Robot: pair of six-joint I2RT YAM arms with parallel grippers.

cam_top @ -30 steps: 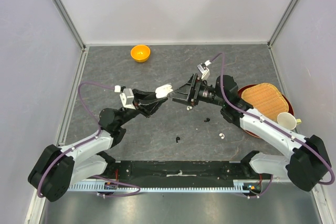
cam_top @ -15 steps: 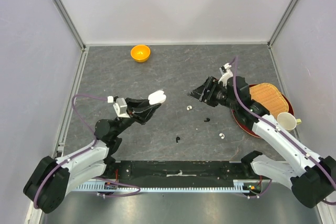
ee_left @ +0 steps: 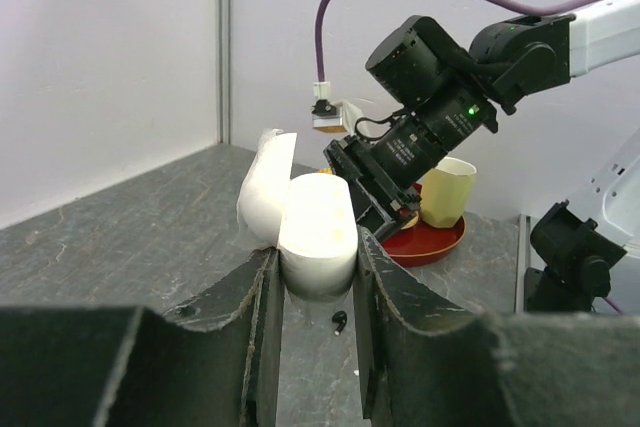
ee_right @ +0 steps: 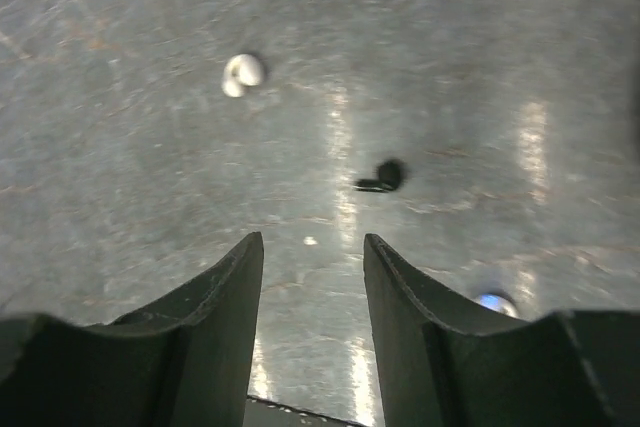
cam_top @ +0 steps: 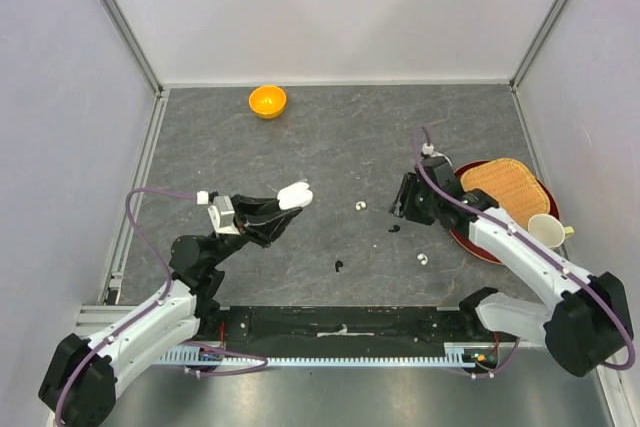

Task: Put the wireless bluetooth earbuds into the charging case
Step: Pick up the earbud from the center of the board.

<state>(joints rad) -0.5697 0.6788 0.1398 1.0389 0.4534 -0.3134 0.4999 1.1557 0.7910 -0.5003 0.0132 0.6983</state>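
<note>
The wireless bluetooth earbuds (cam_top: 360, 206) lie loose on the grey stone-patterned table (cam_top: 330, 137). One tiny white bud and one black comma-shaped bud (cam_top: 394, 228) sit close by the right fingers (ee_right: 390, 287); another white one (cam_top: 423, 258) and another black one (cam_top: 340, 267) lie nearer. The white rounded charging case (ee_left: 318, 227), its lid hinged open, is clamped between the left fingers (ee_left: 372, 287), raised off the table. The right fingers stand parted over the table, holding nothing.

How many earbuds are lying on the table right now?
4. White earbud mid-table; black earbud by the right claw; second white earbud nearer; second black earbud near centre. The charging case may hide more.
</note>
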